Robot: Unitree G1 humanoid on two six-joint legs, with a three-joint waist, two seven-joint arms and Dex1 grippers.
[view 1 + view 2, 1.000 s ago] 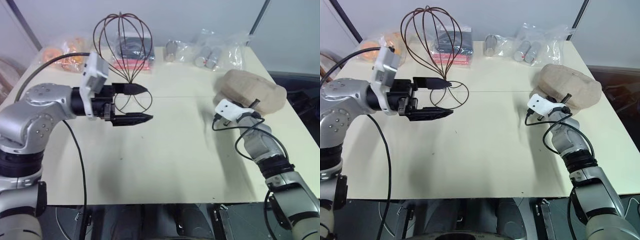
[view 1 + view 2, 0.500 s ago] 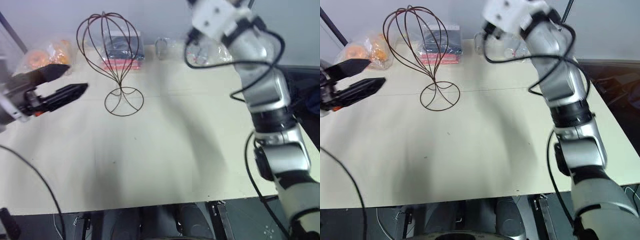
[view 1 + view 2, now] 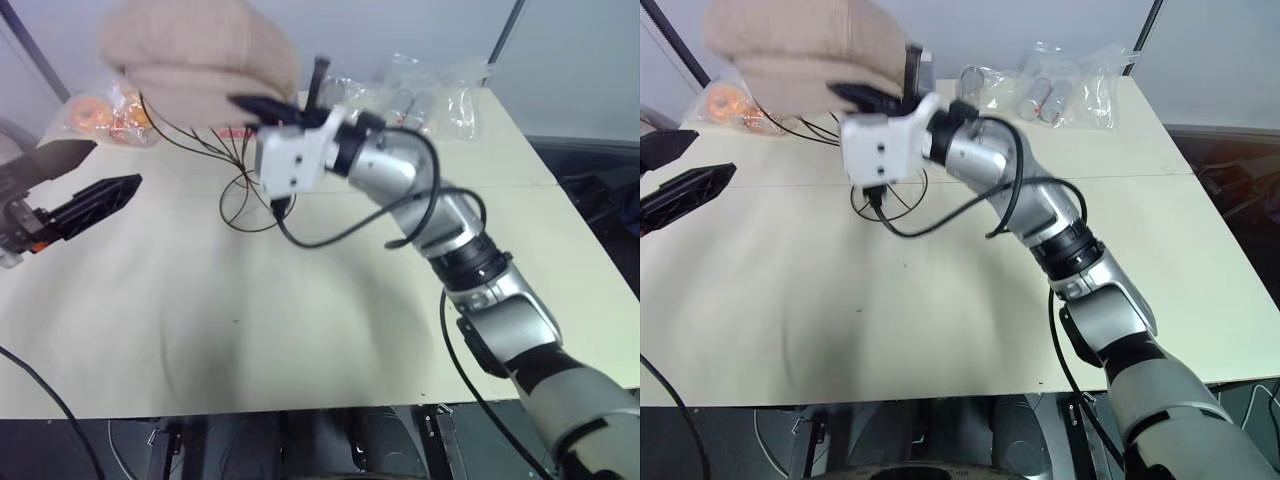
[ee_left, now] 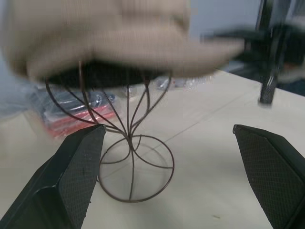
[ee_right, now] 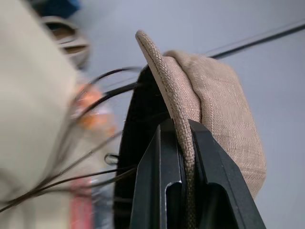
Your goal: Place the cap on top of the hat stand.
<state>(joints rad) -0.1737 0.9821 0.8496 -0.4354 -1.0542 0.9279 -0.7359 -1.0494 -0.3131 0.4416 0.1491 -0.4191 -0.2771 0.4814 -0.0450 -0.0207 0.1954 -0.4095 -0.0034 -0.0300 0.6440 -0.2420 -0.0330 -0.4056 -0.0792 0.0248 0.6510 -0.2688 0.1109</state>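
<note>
The beige woven cap (image 3: 190,55) hangs over the top of the dark wire hat stand (image 4: 136,167), and the cage's wires run up into its dark underside. Whether it rests on them I cannot tell. My right gripper (image 3: 262,105) reaches across from the right, shut on the cap's brim (image 5: 183,119). The stand's ring base (image 3: 250,205) sits on the cream table below. My left gripper (image 3: 85,185) is off to the left of the stand, level, open and holding nothing; its black fingers (image 4: 71,176) frame the stand without touching it.
Clear plastic bags with small items (image 3: 430,90) lie at the table's far edge. An orange packet (image 3: 100,110) is at the far left. A red and dark package (image 4: 66,114) lies behind the stand. My right arm (image 3: 440,220) spans the table's middle.
My right arm swung up and leftward, carrying the cap from the table's right side to above the stand. My left gripper pulled back to the left, away from the stand, still open.
</note>
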